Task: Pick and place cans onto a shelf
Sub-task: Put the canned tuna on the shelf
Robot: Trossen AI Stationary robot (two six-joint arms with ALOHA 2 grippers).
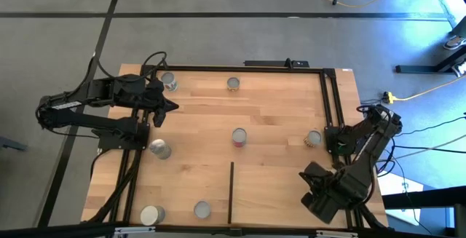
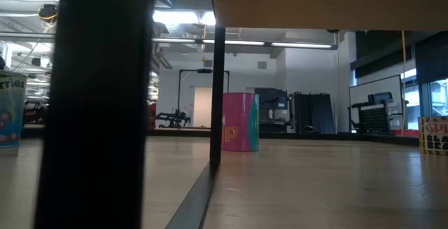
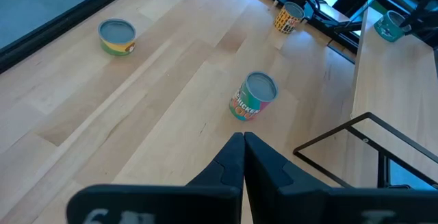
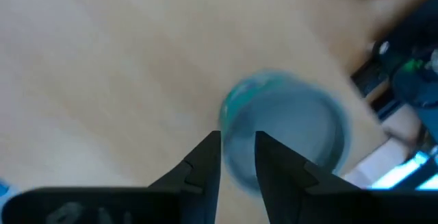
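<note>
The red-labelled can (image 3: pixel 253 96) stands mid-table on the pale wood tabletop (image 1: pixel 277 121); its lettering reads partly "CKEN" (rest illegible). The left gripper (image 3: pixel 243 157) is closed and empty. The right gripper (image 4: pixel 238 157), fingers slightly parted, hovers over a teal can (image 4: pixel 291 133).

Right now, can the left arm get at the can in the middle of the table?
Probably yes: only bare tabletop lies between the left claw and the middle can, though the claw is shut and must open first.
</note>
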